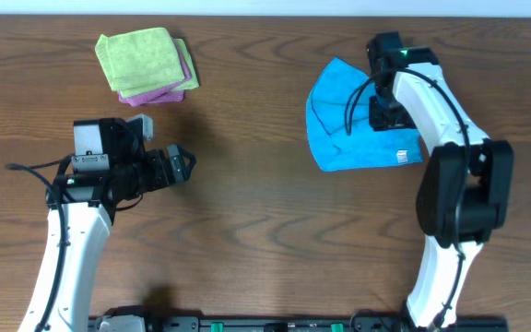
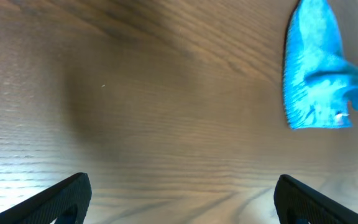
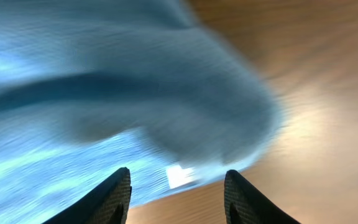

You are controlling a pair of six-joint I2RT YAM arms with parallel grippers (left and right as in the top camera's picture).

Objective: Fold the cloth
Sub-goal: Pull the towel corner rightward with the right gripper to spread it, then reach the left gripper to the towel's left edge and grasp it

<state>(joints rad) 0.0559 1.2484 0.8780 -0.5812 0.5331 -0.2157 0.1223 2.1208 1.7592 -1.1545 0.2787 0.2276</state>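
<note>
While the left claw [image 1: 181,164] hangs wide open and empty at centre left, well apart, the right claw [image 1: 381,112] hovers parted, gripping nothing, over the right side of the blue cloth [image 1: 339,120], upper right on the table [image 1: 265,231].

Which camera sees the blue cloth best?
The overhead view: nearly all of the cloth shows there, with its shape and its white tag. The left wrist view catches it small, in the upper right. The right wrist view is so close that the cloth is one blue blur.
</note>
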